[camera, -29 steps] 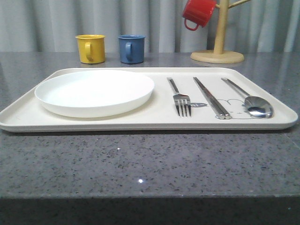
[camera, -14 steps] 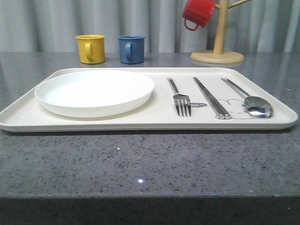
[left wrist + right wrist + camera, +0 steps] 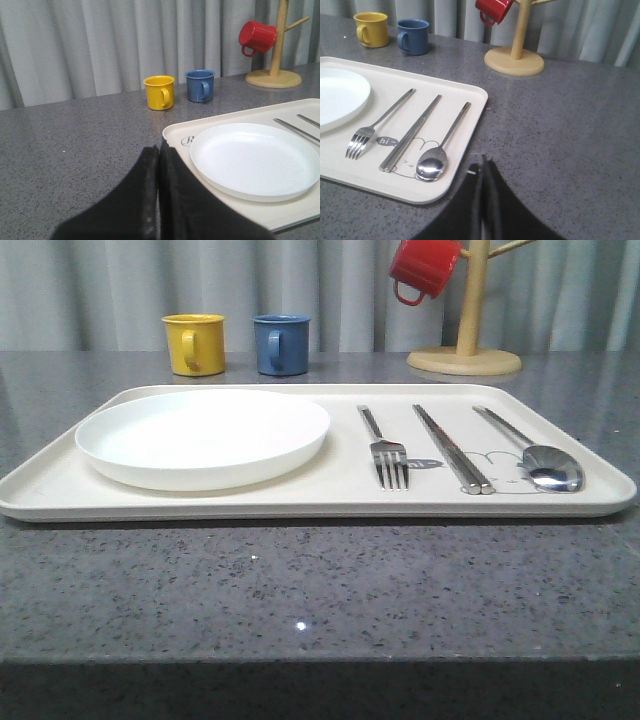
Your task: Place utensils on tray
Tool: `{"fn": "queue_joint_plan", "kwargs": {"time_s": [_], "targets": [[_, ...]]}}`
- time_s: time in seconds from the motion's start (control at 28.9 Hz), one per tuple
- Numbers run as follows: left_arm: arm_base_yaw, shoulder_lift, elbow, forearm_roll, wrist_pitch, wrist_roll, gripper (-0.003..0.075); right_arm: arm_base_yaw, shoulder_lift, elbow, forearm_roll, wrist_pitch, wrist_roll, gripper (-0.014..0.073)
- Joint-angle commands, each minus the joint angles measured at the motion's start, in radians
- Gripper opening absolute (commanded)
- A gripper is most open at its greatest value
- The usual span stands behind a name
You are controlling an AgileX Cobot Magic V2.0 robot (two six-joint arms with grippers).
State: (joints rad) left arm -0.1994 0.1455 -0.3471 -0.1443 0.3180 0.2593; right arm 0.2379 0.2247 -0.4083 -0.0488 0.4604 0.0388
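Note:
The cream tray [image 3: 330, 502] lies on the grey table. On its right half rest a silver fork [image 3: 386, 453], a pair of chopsticks [image 3: 452, 449] and a spoon [image 3: 540, 460], side by side, handles pointing away. In the right wrist view the fork [image 3: 375, 126], chopsticks [image 3: 410, 134] and spoon [image 3: 440, 150] lie on the tray [image 3: 465, 150]; my right gripper [image 3: 484, 162] is shut and empty, just off the tray's right edge near the spoon. My left gripper [image 3: 158, 150] is shut and empty over the table beside the tray's [image 3: 172, 135] left end.
A round white plate [image 3: 203, 435] fills the tray's left half. A yellow mug [image 3: 194, 343] and a blue mug [image 3: 281, 343] stand behind the tray. A wooden mug stand [image 3: 465, 350] with a red mug [image 3: 422, 268] is at the back right.

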Motion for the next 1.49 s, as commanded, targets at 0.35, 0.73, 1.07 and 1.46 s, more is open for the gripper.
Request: {"fn": "queue_joint_plan", "kwargs": {"time_s": [0.35,0.73,1.07,1.46], "targets": [[0.001,0.012,-0.029,-0.013,-0.079,-0.009,-0.0018,-0.002,0.009,-0.024,-0.016,-0.084,-0.008,-0.0068],[0.086,-0.107,0.136,0.004,-0.217,-0.009,-0.0018,-0.002,0.009,-0.024,-0.016,-0.084,-0.008,-0.0068],[0.191,-0.172,0.353,0.004,-0.308,-0.009,-0.0018,-0.002,0.009,-0.024,-0.016,-0.084,-0.008,-0.0068],[0.191,-0.172,0.351,0.004,-0.277,-0.009,-0.0018,-0.002,0.009,-0.024,-0.016,-0.084,-0.008,-0.0068]]}}
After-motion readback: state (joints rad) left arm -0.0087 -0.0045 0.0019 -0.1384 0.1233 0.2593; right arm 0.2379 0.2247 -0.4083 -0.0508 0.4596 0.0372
